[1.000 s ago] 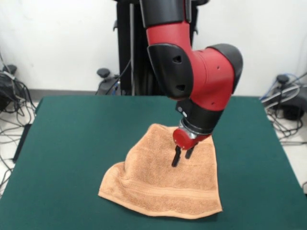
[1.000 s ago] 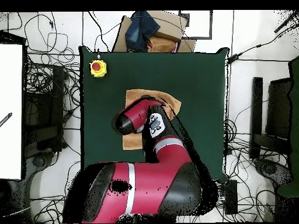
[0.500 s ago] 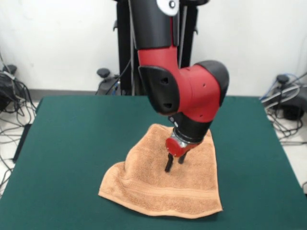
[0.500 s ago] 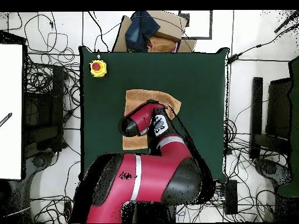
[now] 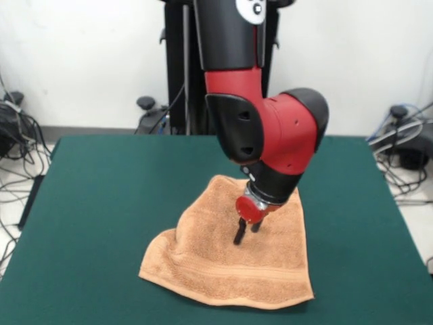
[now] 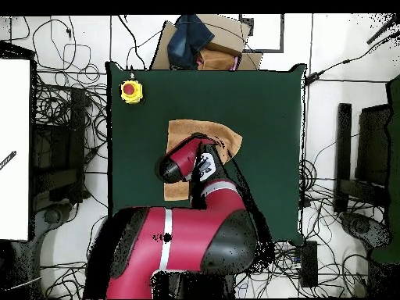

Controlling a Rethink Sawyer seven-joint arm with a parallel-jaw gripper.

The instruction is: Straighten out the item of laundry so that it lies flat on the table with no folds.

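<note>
A robotics lab: the red arm stands over a green table, a yellow emergency-stop button sits at its ten o'clock corner, and cables tangle across the white floor all round.

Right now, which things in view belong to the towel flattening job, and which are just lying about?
Job:
peach-orange terry-cloth towel, still rumpled
dark green felt-topped table
black two-fingered gripper, over the towel's middle

Lying about:
yellow box with red button at a table corner
brown cardboard box beyond the table

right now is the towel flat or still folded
Still folded: the towel has its left corner doubled over into a raised hump; the rest lies spread on the table.
</note>
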